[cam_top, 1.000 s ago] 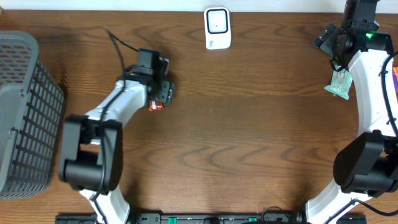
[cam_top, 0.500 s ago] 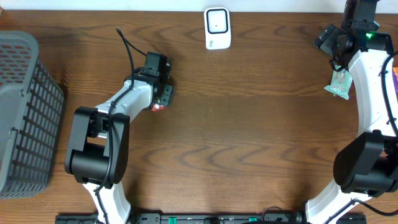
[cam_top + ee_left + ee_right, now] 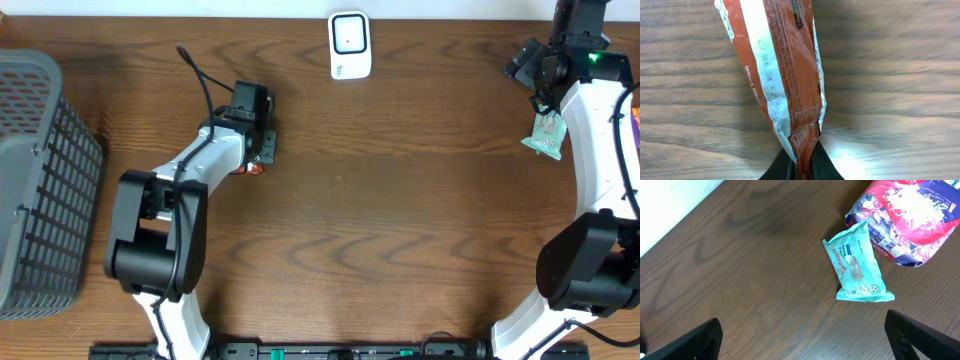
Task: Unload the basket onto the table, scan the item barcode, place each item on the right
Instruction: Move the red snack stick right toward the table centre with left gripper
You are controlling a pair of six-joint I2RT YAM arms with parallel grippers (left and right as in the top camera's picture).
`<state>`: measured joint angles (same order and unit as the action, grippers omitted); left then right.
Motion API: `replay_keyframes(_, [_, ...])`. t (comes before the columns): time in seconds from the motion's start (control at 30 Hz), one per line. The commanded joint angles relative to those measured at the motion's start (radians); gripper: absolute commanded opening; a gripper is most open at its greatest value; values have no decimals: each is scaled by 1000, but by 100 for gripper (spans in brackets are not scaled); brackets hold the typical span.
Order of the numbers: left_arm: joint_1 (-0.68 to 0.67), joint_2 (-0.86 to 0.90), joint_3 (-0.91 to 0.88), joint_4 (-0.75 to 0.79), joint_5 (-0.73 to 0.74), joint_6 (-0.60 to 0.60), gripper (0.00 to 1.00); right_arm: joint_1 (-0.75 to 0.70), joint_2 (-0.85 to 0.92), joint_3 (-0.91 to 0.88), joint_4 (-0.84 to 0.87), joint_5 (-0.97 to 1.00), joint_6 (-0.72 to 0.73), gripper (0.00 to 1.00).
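The white-and-black left arm (image 3: 190,165) rises from its base at 7 o'clock in the overhead view, elbow folded low, forearm angled toward 1 o'clock. Its black left gripper (image 3: 258,148) points down at the surface. In the left wrist view its fingers (image 3: 777,170) are pinched together on the crimped end of an orange-red foil wrapper (image 3: 782,75).

The white-and-black right arm (image 3: 600,130) stretches from 5 o'clock up to the 2 o'clock corner. The black right gripper (image 3: 535,65) hangs there, its fingers (image 3: 685,342) spread wide with nothing between them.
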<state>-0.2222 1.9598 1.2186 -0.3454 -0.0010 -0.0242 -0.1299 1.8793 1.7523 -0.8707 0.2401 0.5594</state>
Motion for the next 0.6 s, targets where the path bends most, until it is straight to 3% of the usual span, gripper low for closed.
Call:
replay_keyframes(0.0, [25,-128,-1,37,270,-112,7,0,6,0,-1,15,4,99])
replay_keyframes(0.17, [53,-165,-1,70,544,-223,7,0,6,1,-1,16,4,99])
replay_keyframes(0.27, [45,-163,-11,67,678,-217,7,0,6,1,-1,15,5,99])
replay_keyframes(0.43, [-9,-163,-23,10,749,23,7,0,6,1,-1,15,4,99])
replay_keyframes(0.57, [-46,-163,-23,-32,750,76,7,0,6,1,-1,16,4,99])
